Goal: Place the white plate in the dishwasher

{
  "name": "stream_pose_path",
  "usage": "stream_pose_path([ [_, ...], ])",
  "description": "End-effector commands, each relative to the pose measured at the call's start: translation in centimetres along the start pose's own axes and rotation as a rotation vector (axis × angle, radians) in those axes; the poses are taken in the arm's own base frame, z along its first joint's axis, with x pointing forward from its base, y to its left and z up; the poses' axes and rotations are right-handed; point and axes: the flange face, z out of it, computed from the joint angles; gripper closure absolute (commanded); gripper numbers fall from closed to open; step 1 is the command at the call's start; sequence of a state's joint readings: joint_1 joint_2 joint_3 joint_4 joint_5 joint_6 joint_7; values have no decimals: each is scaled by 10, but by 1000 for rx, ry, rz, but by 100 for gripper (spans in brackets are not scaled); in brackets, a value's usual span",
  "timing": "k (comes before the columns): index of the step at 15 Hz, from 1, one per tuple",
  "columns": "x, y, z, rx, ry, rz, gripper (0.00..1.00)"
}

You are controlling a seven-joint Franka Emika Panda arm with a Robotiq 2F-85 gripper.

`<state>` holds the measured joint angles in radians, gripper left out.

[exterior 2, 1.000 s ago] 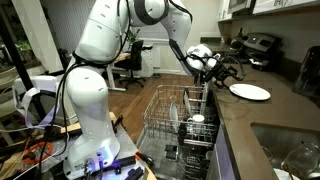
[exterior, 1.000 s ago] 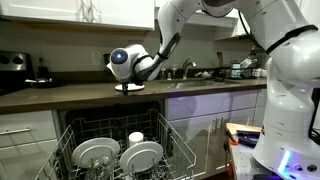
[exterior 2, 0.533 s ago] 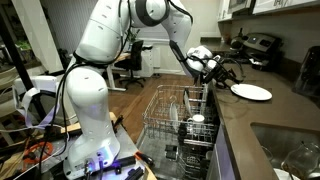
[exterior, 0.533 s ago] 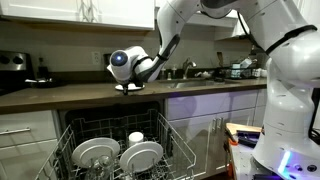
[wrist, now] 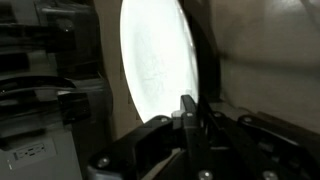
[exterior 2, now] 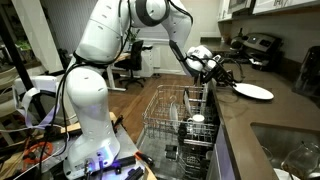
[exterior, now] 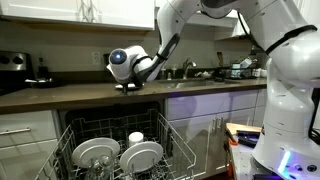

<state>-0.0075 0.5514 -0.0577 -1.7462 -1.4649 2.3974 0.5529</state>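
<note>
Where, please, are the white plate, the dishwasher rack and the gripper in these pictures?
white plate (exterior 2: 254, 91): in an exterior view, middle of its face.
dishwasher rack (exterior 2: 158, 120): in an exterior view, wire side wall.
gripper (wrist: 188, 108): wrist view, fingertips shut on the plate's rim.

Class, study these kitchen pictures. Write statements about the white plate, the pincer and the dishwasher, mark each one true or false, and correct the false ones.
1. The pincer is shut on the rim of the white plate. True.
2. The white plate already stands between the tines of the dishwasher rack. False: it is over at the countertop, gripped by the pincer.
3. The dishwasher rack is pulled out and holds other white plates. True.
4. The rack holds only plates. False: a small white cup sits in it behind them.
</note>
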Motion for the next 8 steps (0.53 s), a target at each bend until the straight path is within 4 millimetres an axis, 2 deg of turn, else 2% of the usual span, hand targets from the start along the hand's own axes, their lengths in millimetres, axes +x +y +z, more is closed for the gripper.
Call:
stream_pose_path([
  [1, -2, 19, -13, 38, 23, -9, 93],
  [8, 8, 29, -39, 84, 54, 15, 92],
])
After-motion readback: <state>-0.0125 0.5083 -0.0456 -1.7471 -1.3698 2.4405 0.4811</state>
